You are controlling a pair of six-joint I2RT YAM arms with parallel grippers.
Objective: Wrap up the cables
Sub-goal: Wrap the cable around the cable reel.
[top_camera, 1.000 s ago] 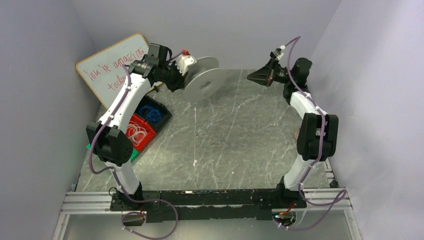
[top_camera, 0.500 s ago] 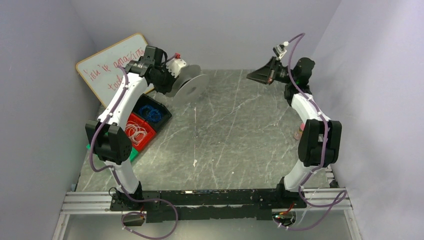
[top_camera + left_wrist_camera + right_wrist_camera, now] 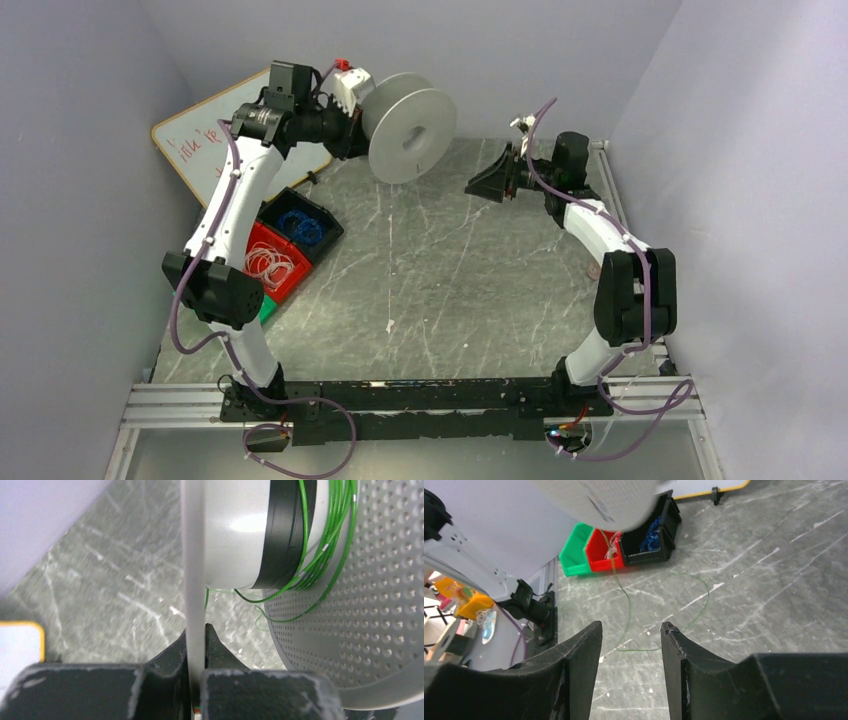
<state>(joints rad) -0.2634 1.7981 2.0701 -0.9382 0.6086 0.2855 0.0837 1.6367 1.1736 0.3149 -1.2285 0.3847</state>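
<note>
Here, cables (image 3: 629, 611) over scuffed table (image 3: 774, 580), lilac walls (image 3: 480, 50)

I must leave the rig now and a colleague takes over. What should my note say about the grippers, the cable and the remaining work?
Left gripper: shut on one flange of the spool, held up above the table.
Right gripper: open, empty, facing the spool.
Green cable: a few loose turns on the hub; the rest hangs down and lies loose on the table.
Done: winding begun.
Left: wind the loose length onto the spool, probably with the right gripper guiding it.
</note>
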